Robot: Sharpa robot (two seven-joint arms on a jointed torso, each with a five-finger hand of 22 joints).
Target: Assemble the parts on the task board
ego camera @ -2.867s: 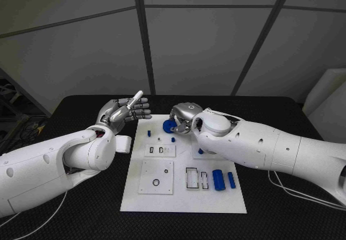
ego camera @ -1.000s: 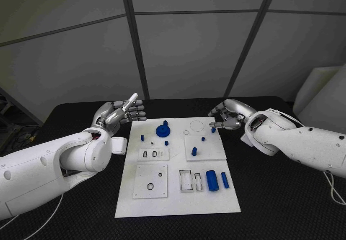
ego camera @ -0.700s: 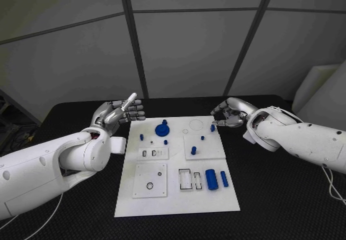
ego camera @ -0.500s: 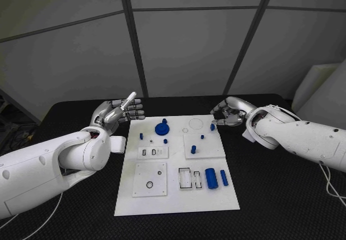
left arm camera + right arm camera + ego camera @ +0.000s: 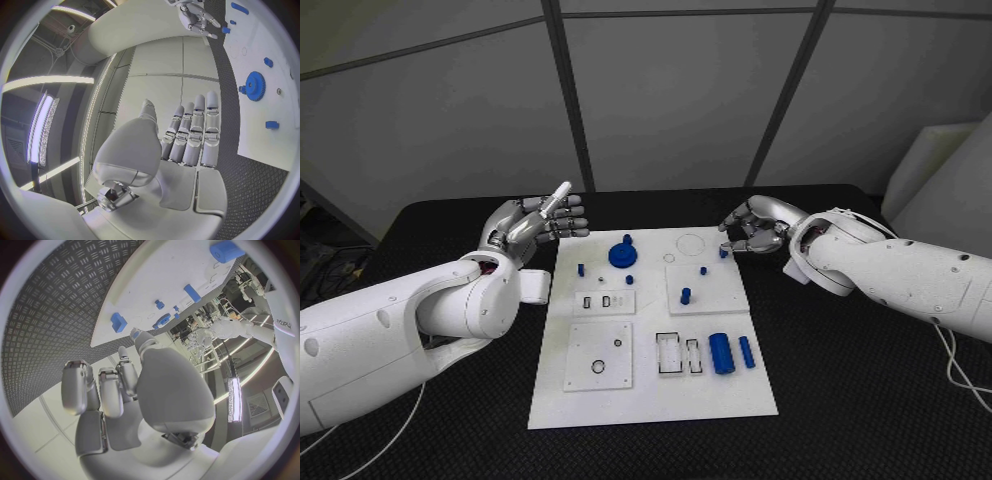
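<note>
Two hands hang above the black table (image 5: 444, 215), one at each far corner of the white task board (image 5: 653, 390). The left hand (image 5: 531, 222) is raised off the board's left edge, fingers (image 5: 200, 130) straight and side by side, thumb up, holding nothing. The right hand (image 5: 759, 227) hovers at the board's far right corner with its fingers (image 5: 100, 387) curled in; nothing shows in them. On the board, a blue gear (image 5: 623, 256) sits near the far end with small blue pegs (image 5: 685, 295) around it, and two blue cylinders (image 5: 721, 353) lie side by side near the right edge.
</note>
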